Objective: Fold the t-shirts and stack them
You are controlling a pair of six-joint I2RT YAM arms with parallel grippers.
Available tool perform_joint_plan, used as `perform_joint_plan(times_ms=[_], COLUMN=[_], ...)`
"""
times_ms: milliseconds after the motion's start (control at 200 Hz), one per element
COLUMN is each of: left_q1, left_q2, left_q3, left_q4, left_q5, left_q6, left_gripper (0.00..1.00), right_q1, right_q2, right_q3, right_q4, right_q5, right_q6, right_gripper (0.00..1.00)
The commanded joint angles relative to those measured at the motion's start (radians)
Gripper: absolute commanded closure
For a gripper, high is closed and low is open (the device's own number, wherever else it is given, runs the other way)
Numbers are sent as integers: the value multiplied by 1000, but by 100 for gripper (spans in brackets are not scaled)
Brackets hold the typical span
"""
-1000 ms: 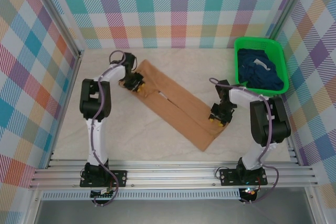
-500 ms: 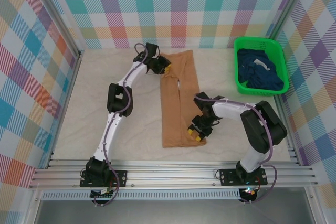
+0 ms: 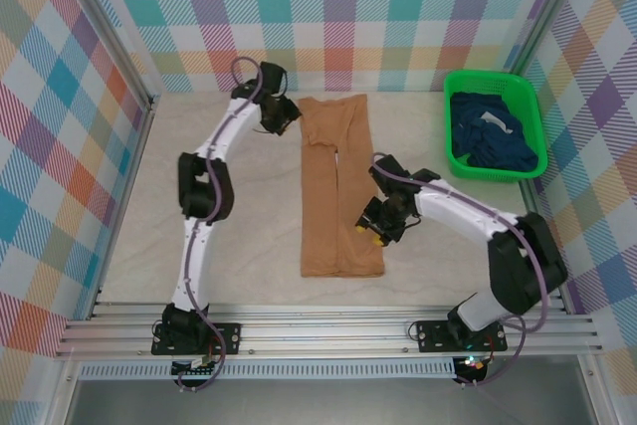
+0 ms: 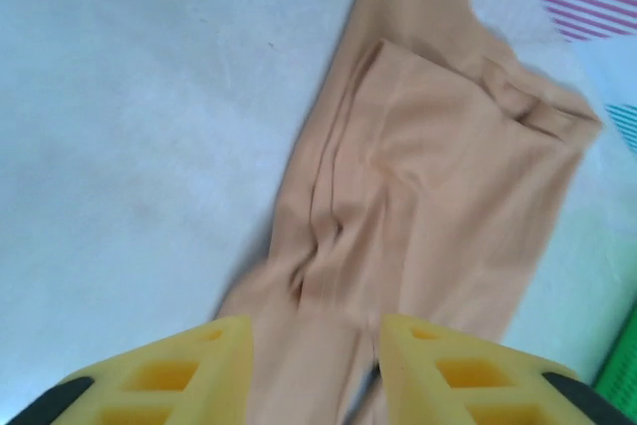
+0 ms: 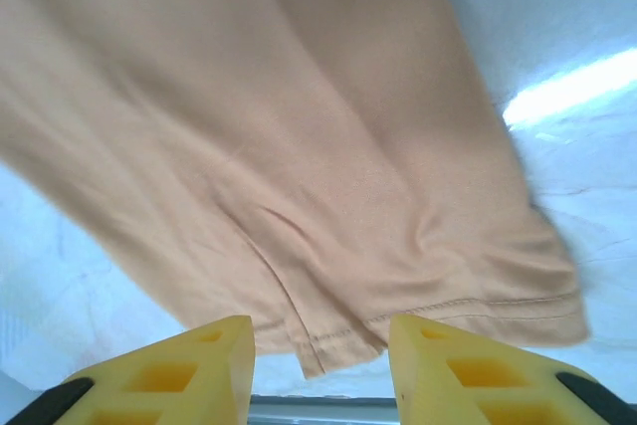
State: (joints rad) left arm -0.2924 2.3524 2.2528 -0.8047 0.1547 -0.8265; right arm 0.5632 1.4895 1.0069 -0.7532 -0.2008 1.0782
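Observation:
The tan-orange t-shirt (image 3: 338, 186), folded into a long narrow strip, lies flat on the table and runs from the back towards the front. My left gripper (image 3: 282, 116) is at its far left corner. In the left wrist view, the left gripper (image 4: 314, 330) is open and tan cloth (image 4: 438, 166) lies slack below and beyond the gap. My right gripper (image 3: 373, 231) sits at the strip's right edge near the front. The right wrist view has the right gripper (image 5: 320, 330) open, with the shirt's stitched hem (image 5: 428, 311) just beyond the tips. Navy t-shirts (image 3: 495, 141) lie heaped in the basket.
The bright green mesh basket (image 3: 488, 75) stands at the back right against the checked wall. Checked walls close in the back and both sides. Bare pale table (image 3: 239, 226) lies left of the shirt, and an aluminium rail (image 3: 328, 330) runs along the front.
The shirt swung from a diagonal lie to a straight front-to-back strip. My left gripper carried its end to the back, then widened and drew off leftward. The right gripper moved left and slightly back.

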Motion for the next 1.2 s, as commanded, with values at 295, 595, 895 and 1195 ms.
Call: perform_joint_plan(times_ms=[295, 595, 895, 1195], left_q1=[-205, -369, -415, -416], left_q2=[-686, -727, -705, -708], left_q3=[-1170, -1397, -1399, -1411], left_q4=[44, 299, 294, 251], left_q5=[343, 381, 370, 370], left_q6=[41, -131, -133, -95], left_gripper=[65, 60, 67, 85], right_q1=[-99, -102, -112, -123], right_q2=[-55, 10, -14, 7], right_q3=[-168, -240, -278, -305], right_q4=[-61, 25, 18, 82], right_q5=[-173, -232, -211, -234], right_q6=[-340, -301, -292, -276], right_gripper=[58, 57, 56, 57])
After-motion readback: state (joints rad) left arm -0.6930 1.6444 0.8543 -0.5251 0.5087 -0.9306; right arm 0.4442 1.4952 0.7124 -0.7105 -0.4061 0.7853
